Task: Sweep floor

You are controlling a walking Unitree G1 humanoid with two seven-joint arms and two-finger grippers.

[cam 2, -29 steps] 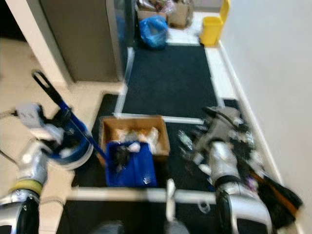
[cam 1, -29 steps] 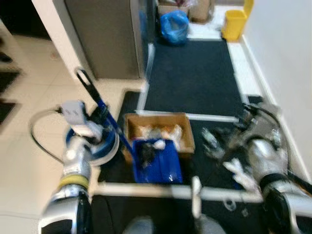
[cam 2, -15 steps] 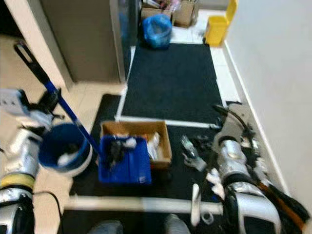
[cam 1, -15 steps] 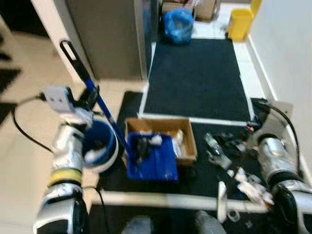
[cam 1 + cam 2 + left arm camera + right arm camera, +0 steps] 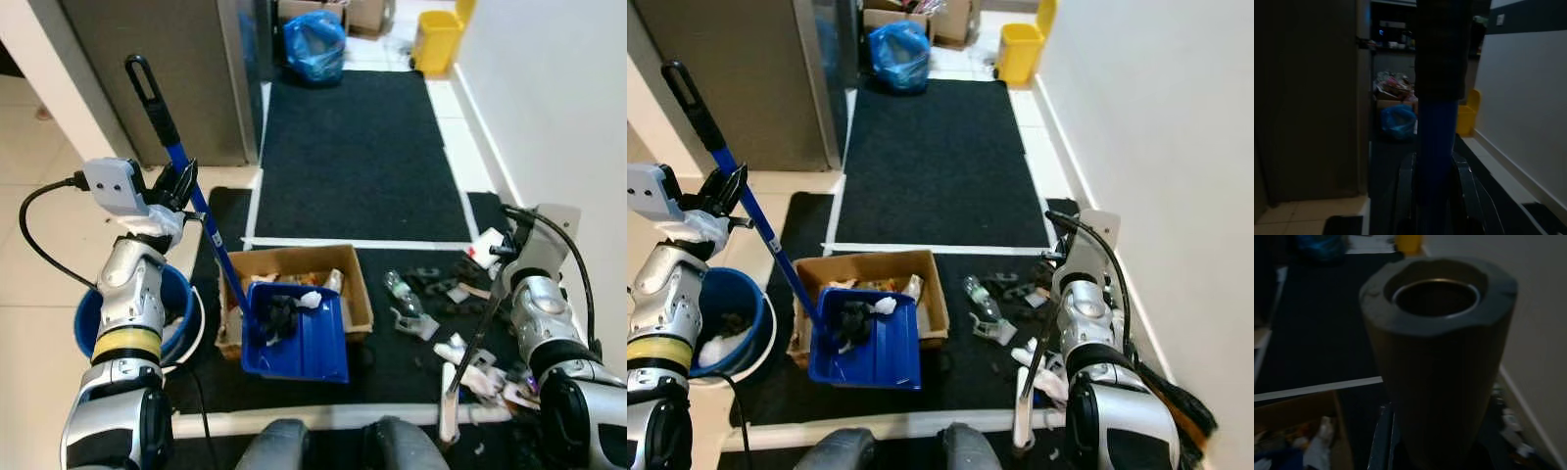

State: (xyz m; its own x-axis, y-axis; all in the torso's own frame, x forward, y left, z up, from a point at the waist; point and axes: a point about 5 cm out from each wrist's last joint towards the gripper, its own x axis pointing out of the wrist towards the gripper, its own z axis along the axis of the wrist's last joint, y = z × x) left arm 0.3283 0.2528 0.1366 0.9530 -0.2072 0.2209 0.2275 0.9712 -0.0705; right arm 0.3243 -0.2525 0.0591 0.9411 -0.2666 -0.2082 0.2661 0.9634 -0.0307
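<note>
My left gripper (image 5: pixel 179 188) is shut on the long blue handle (image 5: pixel 1436 161) of a blue dustpan (image 5: pixel 299 338). The pan rests on the front edge of a cardboard box (image 5: pixel 338 264) and holds black and white rubbish. A blue bucket (image 5: pixel 176 299) stands under my left arm. My right gripper (image 5: pixel 506 266) is by the right wall, shut on a dark broom handle (image 5: pixel 1435 357) that slants down to the mat. Loose litter (image 5: pixel 431 294), including a clear bottle and black scraps, lies on the black mat between the box and my right arm.
The black mat (image 5: pixel 353 157) runs ahead, edged with white tape. A blue bin bag (image 5: pixel 313 44) and a yellow bin (image 5: pixel 438 39) stand at its far end. A grey cabinet (image 5: pixel 147 78) is at the left and a white wall (image 5: pixel 558 98) close on the right.
The camera has swung and the picture has sharpened. The dustpan has slid a little back down the box front. The blue bucket still shows beside my left arm. Both grippers keep their hold.
</note>
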